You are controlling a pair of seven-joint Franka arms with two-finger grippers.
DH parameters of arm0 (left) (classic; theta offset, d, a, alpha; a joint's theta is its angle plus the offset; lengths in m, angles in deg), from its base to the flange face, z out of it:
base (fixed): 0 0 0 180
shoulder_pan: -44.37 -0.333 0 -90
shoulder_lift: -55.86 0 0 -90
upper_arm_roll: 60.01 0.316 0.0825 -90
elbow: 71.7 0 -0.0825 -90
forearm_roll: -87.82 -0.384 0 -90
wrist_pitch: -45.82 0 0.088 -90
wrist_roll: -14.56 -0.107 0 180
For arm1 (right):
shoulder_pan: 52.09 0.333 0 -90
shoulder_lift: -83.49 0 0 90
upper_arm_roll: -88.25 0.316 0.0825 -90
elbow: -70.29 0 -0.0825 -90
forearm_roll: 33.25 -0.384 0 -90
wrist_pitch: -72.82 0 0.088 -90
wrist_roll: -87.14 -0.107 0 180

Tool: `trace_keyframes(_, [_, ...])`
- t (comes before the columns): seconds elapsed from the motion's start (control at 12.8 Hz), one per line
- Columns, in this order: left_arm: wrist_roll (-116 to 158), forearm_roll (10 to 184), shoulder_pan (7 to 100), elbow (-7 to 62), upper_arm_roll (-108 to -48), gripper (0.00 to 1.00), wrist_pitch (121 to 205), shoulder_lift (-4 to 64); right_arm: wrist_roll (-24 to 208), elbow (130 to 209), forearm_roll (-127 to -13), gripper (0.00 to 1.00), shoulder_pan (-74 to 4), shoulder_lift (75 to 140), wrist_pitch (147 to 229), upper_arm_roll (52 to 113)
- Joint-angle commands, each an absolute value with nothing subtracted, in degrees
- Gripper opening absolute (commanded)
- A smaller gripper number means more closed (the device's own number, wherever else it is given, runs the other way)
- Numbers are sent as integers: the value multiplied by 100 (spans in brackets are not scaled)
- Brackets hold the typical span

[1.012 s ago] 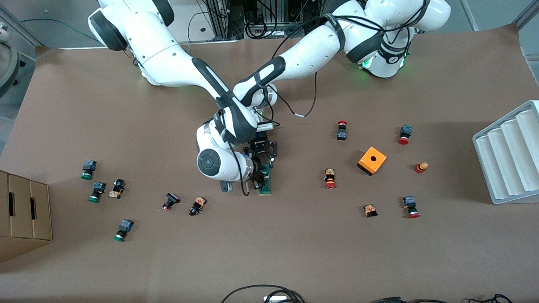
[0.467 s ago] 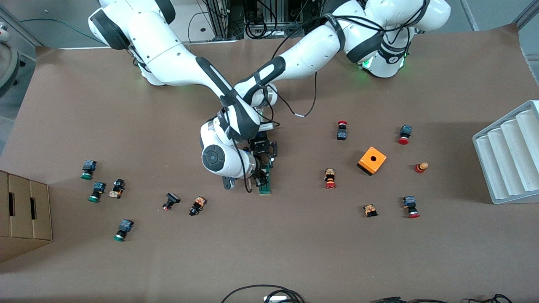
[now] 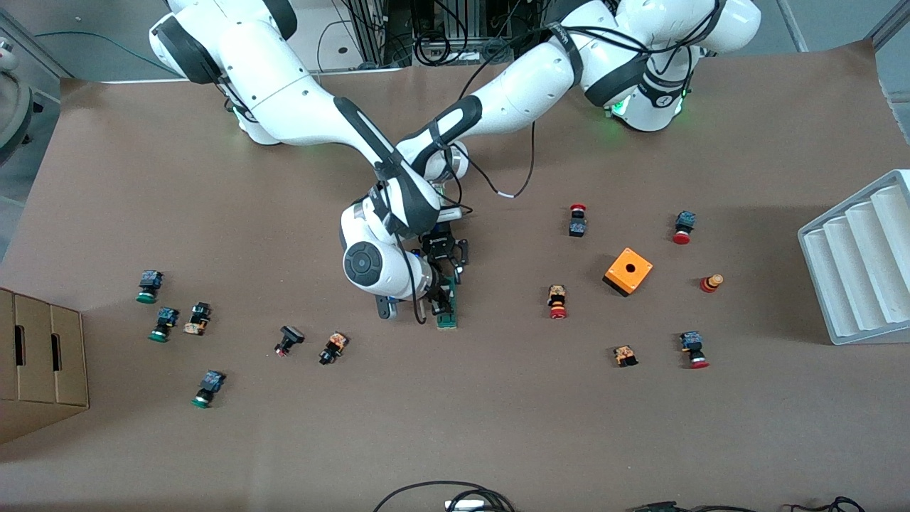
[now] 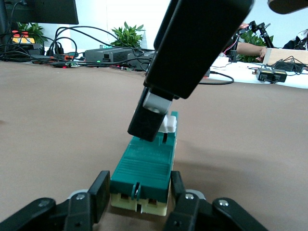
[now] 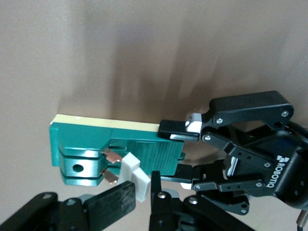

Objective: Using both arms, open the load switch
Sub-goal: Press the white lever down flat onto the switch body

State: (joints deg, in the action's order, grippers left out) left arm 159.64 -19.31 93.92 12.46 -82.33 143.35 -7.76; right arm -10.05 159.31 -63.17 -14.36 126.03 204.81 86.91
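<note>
The load switch (image 3: pixel 449 313) is a narrow green bar lying mid-table, with a cream underside (image 4: pixel 139 204) and a white lever (image 5: pixel 135 176) beside copper contacts. My left gripper (image 4: pixel 139 195) is shut on the end of the switch farther from the front camera, one pad on each long side; it also shows as the black Robotiq hand (image 5: pixel 171 149). My right gripper (image 5: pixel 142 198) comes down over the switch's other end (image 3: pixel 438 301), its pads closed on the white lever. One right finger (image 4: pixel 149 115) covers most of the lever in the left wrist view.
An orange cube (image 3: pixel 628 271) and red-capped push buttons (image 3: pixel 558 301) lie toward the left arm's end. Green-capped buttons (image 3: pixel 148 286) lie toward the right arm's end by a cardboard box (image 3: pixel 39 355). A white ridged tray (image 3: pixel 857 259) is at the table edge.
The right arm's wrist has shifted slightly toward the left arm's end, and its fingers have closed in on the white lever. The switch and the left gripper have stayed put.
</note>
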Motion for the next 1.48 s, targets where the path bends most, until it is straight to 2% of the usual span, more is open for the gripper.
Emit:
trace_keyframes(0.0, [15905,-1879,9403,1224,-8242,58,14320,-804,-989,16143,-6182,18,-1429,12488,20545,8720])
trace_keyframes(0.23, [15905,-1879,9403,1215,-8242,58,14329,-804,-980,16125,-6173,18,-1438,12436,20545,8720])
trace_keyframes(0.39, [15905,-1870,9403,1224,-8242,58,14329,-804,-998,16108,-6173,15,-1438,12392,20545,8720])
trace_keyframes(0.47, [15905,-1870,9403,1224,-8242,58,14329,-804,-998,16108,-6173,9,-1438,12383,20545,8720])
trace_keyframes(0.7, [15905,-1870,9403,1215,-8234,58,14338,-804,-989,16117,-6173,5,-1429,12383,20545,8720])
trace_keyframes(0.78, [15905,-1870,9403,1215,-8234,58,14338,-804,-989,16125,-6164,0,-1429,12383,20545,8720])
trace_keyframes(1.4, [15905,-1870,9403,1215,-8234,58,14338,-804,-936,16108,-6120,0,-1447,12348,20545,8711])
